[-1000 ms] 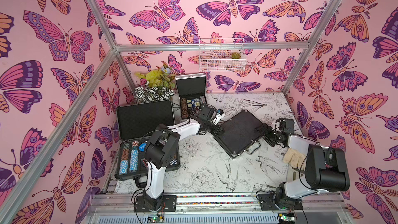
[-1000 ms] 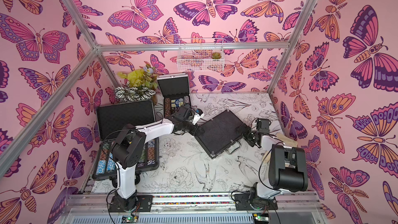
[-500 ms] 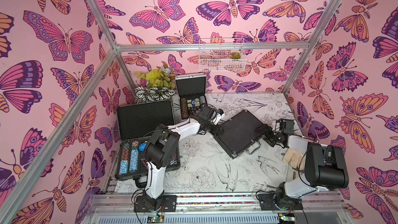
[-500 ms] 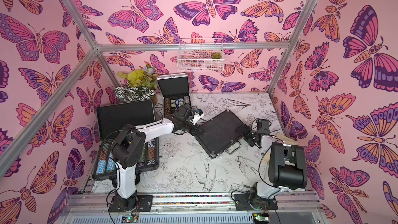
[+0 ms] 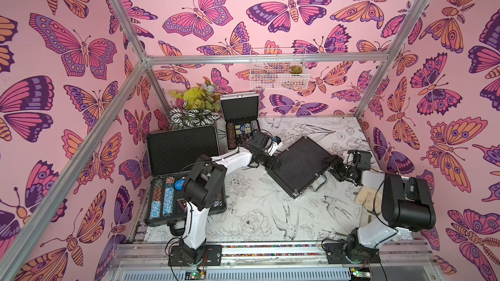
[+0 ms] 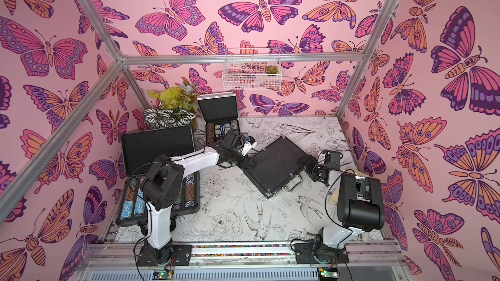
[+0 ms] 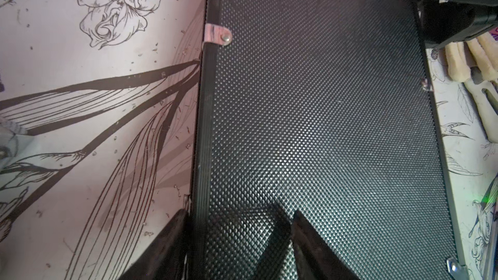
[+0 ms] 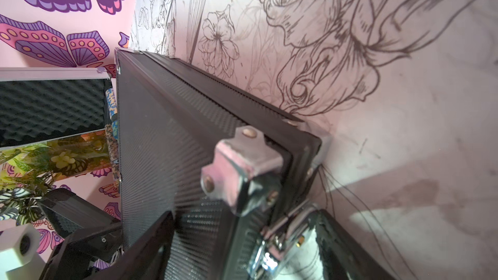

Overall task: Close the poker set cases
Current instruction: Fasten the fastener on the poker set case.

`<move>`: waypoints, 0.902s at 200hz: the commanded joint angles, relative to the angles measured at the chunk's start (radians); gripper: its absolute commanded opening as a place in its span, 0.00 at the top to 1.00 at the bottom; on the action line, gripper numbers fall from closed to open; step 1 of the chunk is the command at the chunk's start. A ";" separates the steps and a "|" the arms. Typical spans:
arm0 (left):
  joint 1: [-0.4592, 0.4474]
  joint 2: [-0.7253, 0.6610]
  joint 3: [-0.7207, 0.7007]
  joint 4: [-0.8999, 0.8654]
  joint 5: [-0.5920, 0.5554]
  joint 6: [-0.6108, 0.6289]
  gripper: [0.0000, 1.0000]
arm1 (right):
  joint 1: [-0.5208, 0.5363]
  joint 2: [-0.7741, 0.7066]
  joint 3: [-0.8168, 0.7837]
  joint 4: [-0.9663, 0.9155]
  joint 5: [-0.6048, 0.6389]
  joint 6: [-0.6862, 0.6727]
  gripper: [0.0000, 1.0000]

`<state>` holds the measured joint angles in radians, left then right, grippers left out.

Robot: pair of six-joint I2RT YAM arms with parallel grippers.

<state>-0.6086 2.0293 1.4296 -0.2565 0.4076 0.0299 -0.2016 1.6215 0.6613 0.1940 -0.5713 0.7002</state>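
The medium black case (image 5: 300,166) lies shut and flat mid-table, turned at an angle, its handle (image 5: 316,185) toward the front. My left gripper (image 5: 272,162) is at its left corner, partly closed. In the left wrist view one of the fingers (image 7: 167,246) is beside the rim and the other is over the dimpled lid (image 7: 323,103). My right gripper (image 5: 331,164) is at the case's right corner, open, its jaws either side of the edge by a chrome latch (image 8: 272,249). The large black case (image 5: 186,201) at left and the small silver case (image 5: 239,109) at the back stand open, chips showing.
A white wire basket (image 5: 278,74) with a small succulent hangs on the back wall. Potted plants (image 5: 194,106) fill the back left corner beside the silver case. A cream glove (image 5: 369,198) lies by the right arm's base. Pink walls close in on three sides.
The right gripper's jaws have narrowed a little around the medium case's edge. The left gripper and the case have hardly moved.
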 commanded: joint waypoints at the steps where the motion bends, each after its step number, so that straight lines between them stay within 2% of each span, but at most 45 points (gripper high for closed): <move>1: -0.017 0.043 0.004 -0.070 0.071 0.014 0.40 | 0.021 0.008 -0.013 -0.018 -0.031 -0.005 0.23; 25: -0.017 0.036 0.002 -0.072 0.061 0.012 0.39 | 0.018 -0.020 0.000 -0.072 -0.008 -0.028 0.19; 51: -0.017 0.018 0.002 -0.073 0.047 0.003 0.39 | 0.014 -0.094 0.026 -0.187 0.076 -0.063 0.16; 92: -0.019 -0.009 0.018 -0.072 0.034 -0.023 0.37 | 0.014 -0.185 0.048 -0.314 0.146 -0.104 0.19; 112: -0.020 -0.013 0.027 -0.071 0.030 -0.027 0.37 | 0.017 -0.188 0.046 -0.306 0.132 -0.109 0.22; 180: -0.019 0.040 0.061 -0.072 0.013 -0.031 0.37 | 0.017 -0.094 0.012 -0.128 0.046 -0.032 0.19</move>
<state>-0.6159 2.0331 1.4662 -0.3008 0.3931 0.0082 -0.1917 1.4948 0.6865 -0.0193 -0.4747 0.6289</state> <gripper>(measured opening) 0.635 0.809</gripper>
